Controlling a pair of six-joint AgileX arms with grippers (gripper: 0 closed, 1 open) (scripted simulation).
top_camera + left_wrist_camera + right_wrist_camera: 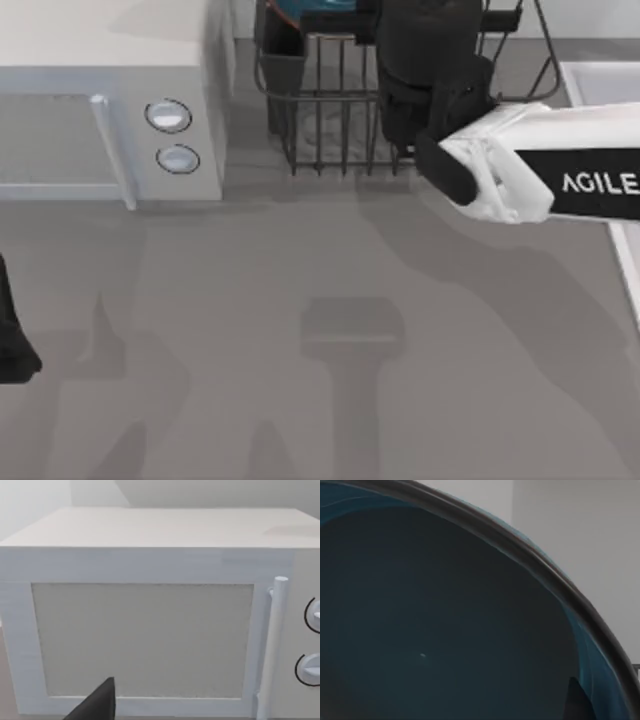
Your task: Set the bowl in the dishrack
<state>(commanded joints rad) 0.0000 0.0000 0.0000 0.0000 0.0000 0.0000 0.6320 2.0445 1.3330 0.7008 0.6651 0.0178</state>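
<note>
Look first at what crowds the work: a white microwave (110, 110) fills the table's upper left, its two round knobs (168, 116) facing the front and its upright door handle (274, 645) plain in the left wrist view. Just to its right stands the dishrack (340, 110), dark wire with a rectangular utensil cup (283, 70) at its near left corner. A pale tray edge (600, 85) sits at the far right.

You can read "AGILE" in white on the right arm's black band, cut off at the edge.

Your right gripper (425, 60) hangs over the rack's right half. The bowl (445, 630) sits close against its wrist camera, and a sliver of teal shows at the rack's back. Whether the fingers grip it, you cannot tell.

Your left gripper (12, 345) sits parked at the table's left edge.
</note>
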